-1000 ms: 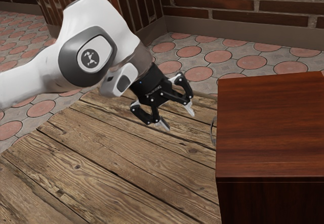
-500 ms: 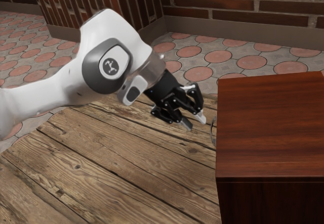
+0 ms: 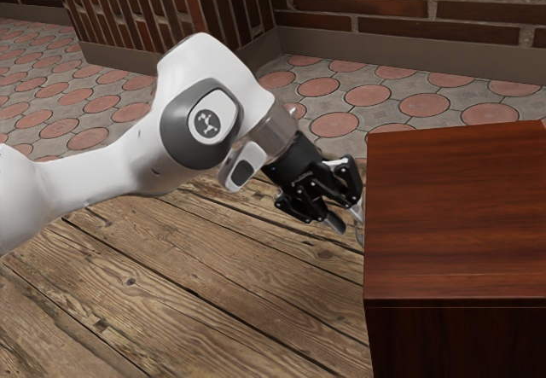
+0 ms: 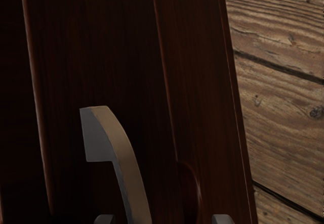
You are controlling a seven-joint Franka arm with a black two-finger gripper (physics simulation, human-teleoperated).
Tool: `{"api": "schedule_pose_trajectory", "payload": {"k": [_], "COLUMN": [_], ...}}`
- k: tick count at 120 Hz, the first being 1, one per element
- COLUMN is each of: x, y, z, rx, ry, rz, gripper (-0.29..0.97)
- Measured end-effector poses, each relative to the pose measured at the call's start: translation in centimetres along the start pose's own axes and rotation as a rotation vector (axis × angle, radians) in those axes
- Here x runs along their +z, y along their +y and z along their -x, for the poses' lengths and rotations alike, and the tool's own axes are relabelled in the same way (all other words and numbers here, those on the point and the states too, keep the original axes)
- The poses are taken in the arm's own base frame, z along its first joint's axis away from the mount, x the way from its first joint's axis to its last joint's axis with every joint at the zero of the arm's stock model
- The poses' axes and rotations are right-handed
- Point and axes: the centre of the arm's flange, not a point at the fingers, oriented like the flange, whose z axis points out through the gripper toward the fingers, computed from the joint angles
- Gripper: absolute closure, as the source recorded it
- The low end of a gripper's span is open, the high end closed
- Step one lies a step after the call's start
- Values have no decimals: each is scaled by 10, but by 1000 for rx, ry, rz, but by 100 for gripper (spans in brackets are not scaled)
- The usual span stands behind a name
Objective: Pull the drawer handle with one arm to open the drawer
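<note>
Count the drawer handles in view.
1: a grey curved handle on the front of the dark wooden cabinet, just ahead of the gripper. Others may be hidden.

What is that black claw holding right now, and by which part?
Nothing is held. The gripper is open at the cabinet front, with the drawer handle between its jaws but not clamped.

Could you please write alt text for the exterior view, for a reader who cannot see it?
A white robot arm reaches from the exterior view's left, its black gripper open close to the grey handle on the face of a dark wooden cabinet. The cabinet stands on a plank table, with tiled floor and brick walls behind.
</note>
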Motion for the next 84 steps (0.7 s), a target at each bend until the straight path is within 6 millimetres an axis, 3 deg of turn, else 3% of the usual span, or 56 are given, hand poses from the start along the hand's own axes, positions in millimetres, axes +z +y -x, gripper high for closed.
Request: {"api": "schedule_pose_trajectory", "payload": {"k": [38,61,84], "x": [0,-21,-30], "y": [11,40,65], "z": [-7,-16,-20], "rx": [-15,-55,-96], "ry": [-2,-20,-26], "rz": [5,7,14], "gripper": [66,72,67]}}
